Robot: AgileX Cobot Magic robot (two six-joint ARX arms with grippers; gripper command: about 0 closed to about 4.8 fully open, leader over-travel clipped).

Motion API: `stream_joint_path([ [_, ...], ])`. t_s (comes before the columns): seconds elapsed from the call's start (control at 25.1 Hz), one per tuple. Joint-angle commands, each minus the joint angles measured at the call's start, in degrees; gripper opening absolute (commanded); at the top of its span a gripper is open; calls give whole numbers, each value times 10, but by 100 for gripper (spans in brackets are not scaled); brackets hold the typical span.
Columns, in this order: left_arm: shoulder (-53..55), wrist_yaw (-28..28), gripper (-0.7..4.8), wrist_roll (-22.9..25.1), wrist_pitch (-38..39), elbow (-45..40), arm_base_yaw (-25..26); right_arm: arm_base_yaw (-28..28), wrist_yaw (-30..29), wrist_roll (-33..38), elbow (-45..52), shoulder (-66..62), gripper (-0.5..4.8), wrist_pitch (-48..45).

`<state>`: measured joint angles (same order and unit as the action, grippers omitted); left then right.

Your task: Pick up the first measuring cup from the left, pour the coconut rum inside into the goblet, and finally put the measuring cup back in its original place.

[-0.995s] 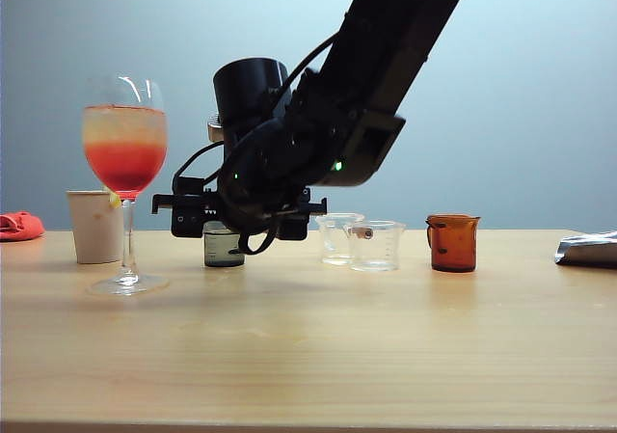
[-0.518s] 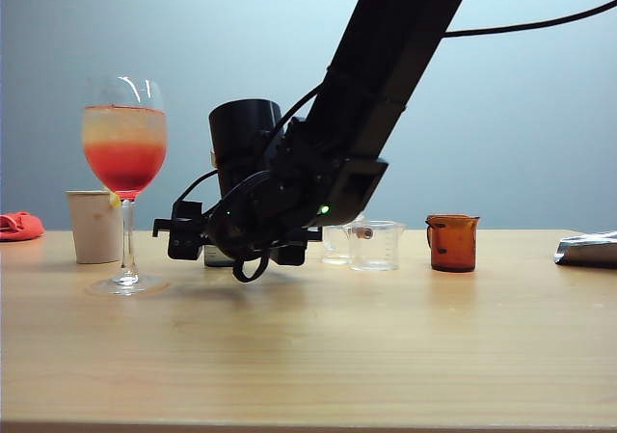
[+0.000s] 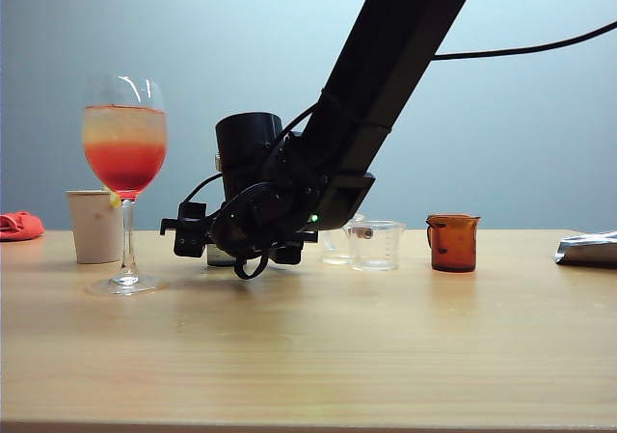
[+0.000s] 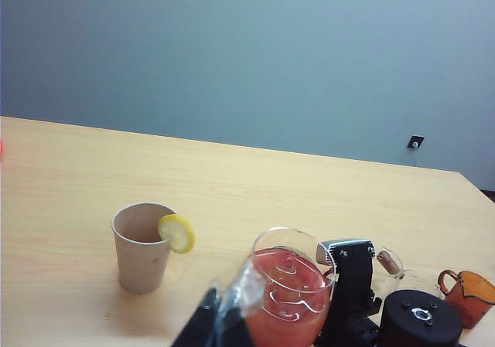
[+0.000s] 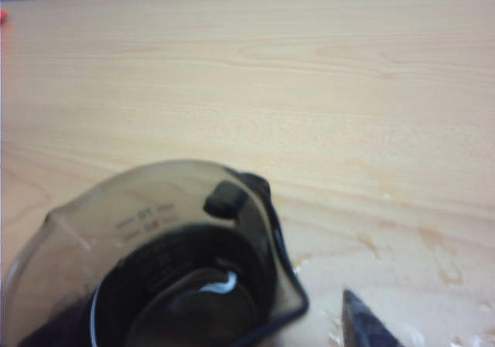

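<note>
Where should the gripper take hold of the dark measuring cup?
Across its round body, not the handle or lip. The measuring cup stands upright on the table, short and mostly hidden behind the right gripper, which hangs low and open beside it. Probably best to come in level from the front, jaws straddling the whole body.

Matte black arm [image 3: 400, 42] w/ looped black cables, green LED, cylindrical wrist housing.

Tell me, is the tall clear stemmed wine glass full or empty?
Nearly full. The goblet stands upright on the wooden table, holding a layered drink, red at the bottom, pale orange near the top.
</note>
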<state>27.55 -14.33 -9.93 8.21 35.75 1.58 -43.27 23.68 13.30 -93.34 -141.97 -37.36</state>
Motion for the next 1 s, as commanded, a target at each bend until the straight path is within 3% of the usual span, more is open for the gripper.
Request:
stream_joint_path([
  [0.04,-1,-1,-5,0,-12,3,0,7,-19,2,-17,-6,401,-2],
  [0.24,0,-1,-5,0,-12,3,0,12,-31,2,-17,-6,394,3],
  [0.28,0,-1,-5,0,-12,3,0,14,-34,2,-17,-6,372,3],
  [0.32,0,-1,-5,0,-12,3,0,16,-53,1,-17,-6,286,6],
  [0.4,0,-1,-5,0,-12,3,0,17,-59,0,-17,-6,199,11],
  [0.48,0,-1,-5,0,-12,3,0,17,-59,-1,-17,-6,164,14],
  [0.76,-1,-1,-5,1,-12,3,0,17,-99,-62,-17,-5,156,25],
  [1.0,0,-1,-5,3,-12,3,0,30,-106,-64,-17,19,157,125],
])
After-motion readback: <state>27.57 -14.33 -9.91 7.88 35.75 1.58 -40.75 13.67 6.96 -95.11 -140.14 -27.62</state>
